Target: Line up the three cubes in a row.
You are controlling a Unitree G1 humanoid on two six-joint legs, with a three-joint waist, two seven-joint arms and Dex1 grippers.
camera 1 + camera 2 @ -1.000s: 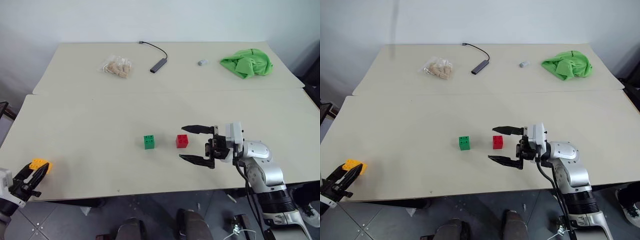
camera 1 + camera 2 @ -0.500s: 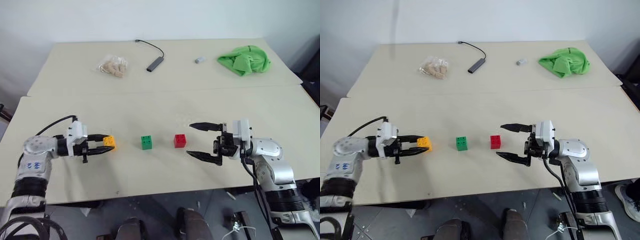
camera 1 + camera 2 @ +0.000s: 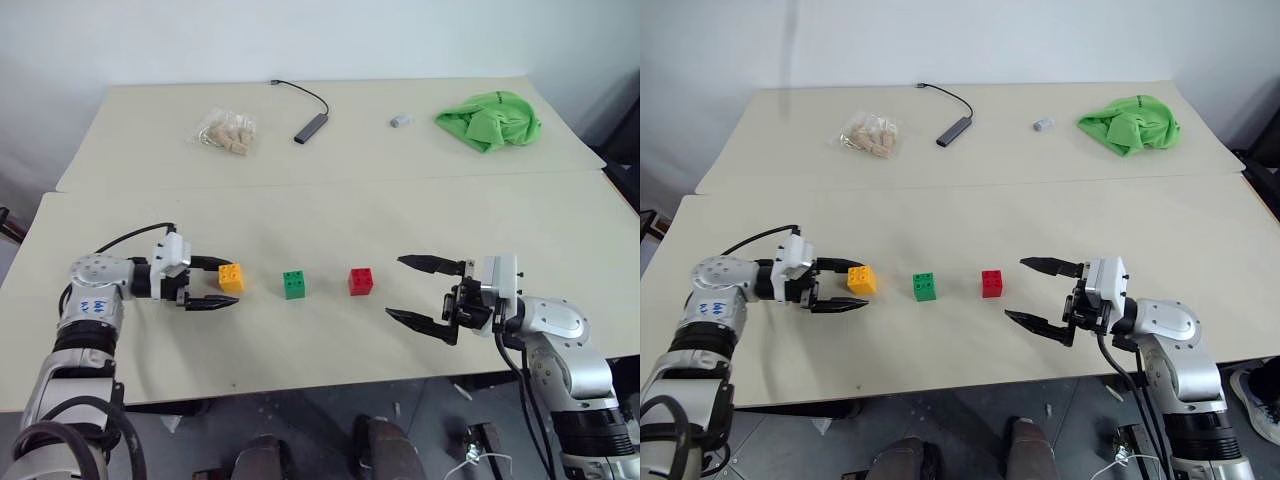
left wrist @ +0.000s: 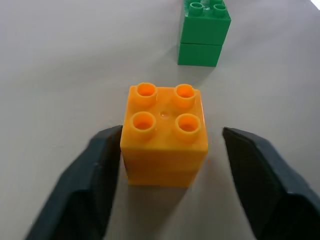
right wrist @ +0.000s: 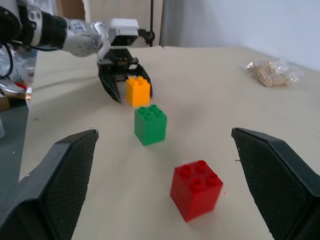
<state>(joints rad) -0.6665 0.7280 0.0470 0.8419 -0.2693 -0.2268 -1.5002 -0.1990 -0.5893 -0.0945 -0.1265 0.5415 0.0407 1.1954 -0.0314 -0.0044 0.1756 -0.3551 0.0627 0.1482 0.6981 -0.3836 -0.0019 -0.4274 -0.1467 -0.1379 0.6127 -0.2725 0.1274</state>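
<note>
Three studded cubes stand in a row on the near table: orange-yellow [image 3: 231, 277], green [image 3: 294, 284] and red [image 3: 361, 280]. My left gripper [image 3: 229, 283] is open around the orange-yellow cube [image 4: 165, 135], which rests on the table. One finger [image 4: 95, 185] lies close against its side and the other finger [image 4: 265, 180] stands clear of it. The green cube [image 4: 204, 32] sits just beyond. My right gripper [image 3: 395, 287] is open and empty, to the right of the red cube [image 5: 196, 189], pointing along the row.
On the far table lie a clear bag of beige pieces [image 3: 227, 130], a grey hub with a black cable [image 3: 312, 125], a small grey object [image 3: 401, 120] and a green cloth [image 3: 490, 120]. A seam [image 3: 320, 187] separates the two tables.
My left gripper carried the orange-yellow cube from the table's front-left edge to a spot left of the green cube, then opened. My right gripper drew back slightly to the right.
</note>
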